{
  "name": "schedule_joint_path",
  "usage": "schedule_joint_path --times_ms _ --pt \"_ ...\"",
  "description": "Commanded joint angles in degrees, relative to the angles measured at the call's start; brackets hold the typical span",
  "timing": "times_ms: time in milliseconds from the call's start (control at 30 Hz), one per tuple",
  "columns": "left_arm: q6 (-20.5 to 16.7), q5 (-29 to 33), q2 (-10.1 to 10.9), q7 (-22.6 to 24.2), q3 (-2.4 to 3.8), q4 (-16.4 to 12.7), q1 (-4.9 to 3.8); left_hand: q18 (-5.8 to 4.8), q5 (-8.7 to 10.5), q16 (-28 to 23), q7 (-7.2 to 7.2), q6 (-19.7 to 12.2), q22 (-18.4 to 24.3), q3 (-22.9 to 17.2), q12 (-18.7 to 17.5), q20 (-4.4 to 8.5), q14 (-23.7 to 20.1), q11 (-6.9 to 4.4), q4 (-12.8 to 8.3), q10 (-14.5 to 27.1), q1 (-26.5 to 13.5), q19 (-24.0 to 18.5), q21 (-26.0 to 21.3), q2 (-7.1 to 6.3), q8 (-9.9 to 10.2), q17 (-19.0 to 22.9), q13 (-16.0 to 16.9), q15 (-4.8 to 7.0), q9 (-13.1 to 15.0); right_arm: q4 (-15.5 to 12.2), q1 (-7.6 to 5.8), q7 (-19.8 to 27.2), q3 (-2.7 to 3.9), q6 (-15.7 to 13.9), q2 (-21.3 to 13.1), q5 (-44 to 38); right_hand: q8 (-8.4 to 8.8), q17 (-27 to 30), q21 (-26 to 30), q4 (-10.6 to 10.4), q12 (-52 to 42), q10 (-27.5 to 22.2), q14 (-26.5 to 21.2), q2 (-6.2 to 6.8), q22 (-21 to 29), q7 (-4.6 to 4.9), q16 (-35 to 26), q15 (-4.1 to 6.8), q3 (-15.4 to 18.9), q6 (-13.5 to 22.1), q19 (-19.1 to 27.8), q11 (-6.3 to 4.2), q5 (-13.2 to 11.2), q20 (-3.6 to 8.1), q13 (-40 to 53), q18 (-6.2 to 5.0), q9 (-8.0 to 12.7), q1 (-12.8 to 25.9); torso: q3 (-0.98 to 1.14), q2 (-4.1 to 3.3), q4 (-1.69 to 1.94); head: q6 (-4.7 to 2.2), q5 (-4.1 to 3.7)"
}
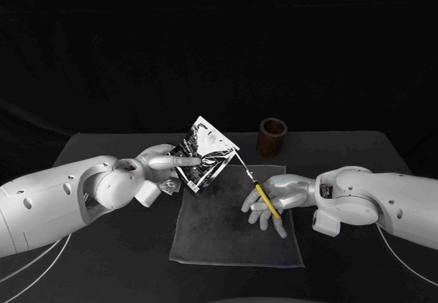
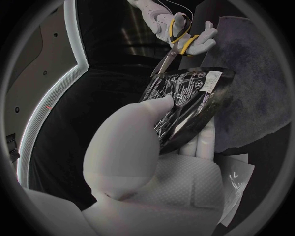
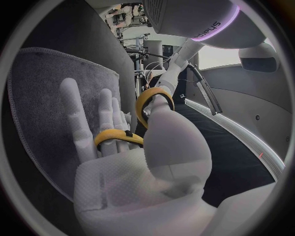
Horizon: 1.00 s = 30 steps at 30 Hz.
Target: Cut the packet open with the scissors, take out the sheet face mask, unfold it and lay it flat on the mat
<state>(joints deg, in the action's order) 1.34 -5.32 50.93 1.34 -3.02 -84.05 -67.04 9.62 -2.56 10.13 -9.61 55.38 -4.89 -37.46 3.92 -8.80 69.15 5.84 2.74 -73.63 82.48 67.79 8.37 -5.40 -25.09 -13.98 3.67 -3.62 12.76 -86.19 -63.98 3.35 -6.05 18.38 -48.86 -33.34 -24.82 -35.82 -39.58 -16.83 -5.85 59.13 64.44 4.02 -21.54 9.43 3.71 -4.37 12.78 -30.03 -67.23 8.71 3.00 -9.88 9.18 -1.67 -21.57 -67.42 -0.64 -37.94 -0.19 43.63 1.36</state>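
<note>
The packet [image 2: 184, 93] in my left hand [image 2: 141, 157] carries dense white print and a pale label [image 2: 212, 78], all too small for me to read. On the yellow-handled scissors [image 2: 174, 49] I can read nothing.

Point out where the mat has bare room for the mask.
Free: the near half of the dark grey felt mat, between the right hand and the mat's near edge; also black table right of the brown cylindrical holder. Crowded: the mat's far end, where the silvery printed packet in the left hand meets the yellow-handled scissors.
</note>
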Motion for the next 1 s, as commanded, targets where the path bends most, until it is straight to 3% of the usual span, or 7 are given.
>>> schedule_joint_path --times_ms 33,467,733,933,1000 --pt "2.16 -2.18 0.11 -0.59 -0.02 0.42 0.00 0.70 -0.19 -0.19 0.04 0.34 -0.07 -0.12 -0.18 0.08 0.29 0.09 -0.08 -0.37 0.13 0.31 0.18 0.61 -0.20 -0.09 0.06 0.09 3.80 0.20 -0.17 0.50 0.13 1.48 -0.36 0.53 -0.15 0.75 0.33 -0.03 0.27 -0.63 -1.60 0.96 0.24 3.22 -0.11 -0.94 -0.80 0.67 -0.07 0.10 -0.18 -0.48 -0.46 -8.78 0.11 0.21 -0.01 0.00 0.00 -0.03 0.00" --pt "5.73 -5.69 0.02 -1.31 -0.02 1.07 0.00 0.71 -0.19 -0.18 0.06 0.34 -0.08 -0.12 -0.18 0.10 0.34 0.07 -0.14 -0.42 0.07 0.35 0.21 0.61 -0.23 -0.12 0.07 0.12 3.87 0.11 -0.30 -0.28 0.06 3.49 -0.79 0.56 -0.48 1.82 0.54 -0.04 0.23 -1.44 -2.51 1.51 0.56 3.40 -0.11 -1.20 -1.66 1.03 -0.12 0.36 -0.17 -0.72 -1.15 -8.78 0.18 0.36 -0.05 0.01 0.01 -0.19 -0.23" --pt "4.71 -4.83 0.14 -0.98 -0.01 1.36 -0.12 0.71 -0.19 -0.17 0.10 0.32 -0.12 -0.08 -0.16 0.13 0.51 0.03 -0.18 -0.57 -0.22 0.49 0.32 0.68 -0.28 -0.22 0.09 0.16 4.10 -0.56 -0.33 -0.38 -0.16 3.66 -1.80 0.91 -1.97 2.90 0.59 0.20 -1.18 -0.11 -1.38 0.47 0.94 3.23 0.46 -0.93 -2.80 -0.80 -0.64 0.12 -0.20 -0.57 -1.67 -8.88 -0.02 -1.07 -0.05 0.03 0.04 -0.30 -0.08" --pt "4.82 -4.44 0.22 -1.07 0.00 2.23 -1.41 0.77 -0.20 -0.10 0.20 0.03 -0.33 -0.17 -0.08 0.34 1.01 -0.11 -0.29 -1.00 -0.86 1.29 0.86 1.06 -0.38 -0.51 0.14 0.34 4.71 -1.89 -0.32 -0.63 -0.61 3.35 -3.22 1.01 -2.25 3.13 0.60 0.17 -1.47 0.18 -1.16 0.47 1.03 3.17 0.49 -0.89 -2.89 -1.26 -0.77 0.11 -0.21 -0.52 -1.78 -8.87 -0.02 -1.24 -0.08 0.06 -0.04 -0.43 0.11" --pt "5.14 -4.74 0.17 -1.35 -0.01 2.62 -2.19 0.77 -0.19 -0.06 0.20 -0.15 -0.42 -0.20 -0.04 0.42 1.21 -0.13 -0.23 -1.14 -1.20 1.62 1.09 1.29 -0.44 -0.64 0.17 0.38 5.02 -2.56 -0.30 -0.77 -0.81 3.17 -3.83 1.03 -2.42 3.26 0.60 0.15 -1.61 0.31 -1.04 0.49 1.08 3.17 0.50 -0.89 -2.92 -1.58 -0.84 0.14 -0.21 -0.50 -1.86 -8.87 -0.03 -1.27 -0.06 0.07 0.01 -0.47 0.05"
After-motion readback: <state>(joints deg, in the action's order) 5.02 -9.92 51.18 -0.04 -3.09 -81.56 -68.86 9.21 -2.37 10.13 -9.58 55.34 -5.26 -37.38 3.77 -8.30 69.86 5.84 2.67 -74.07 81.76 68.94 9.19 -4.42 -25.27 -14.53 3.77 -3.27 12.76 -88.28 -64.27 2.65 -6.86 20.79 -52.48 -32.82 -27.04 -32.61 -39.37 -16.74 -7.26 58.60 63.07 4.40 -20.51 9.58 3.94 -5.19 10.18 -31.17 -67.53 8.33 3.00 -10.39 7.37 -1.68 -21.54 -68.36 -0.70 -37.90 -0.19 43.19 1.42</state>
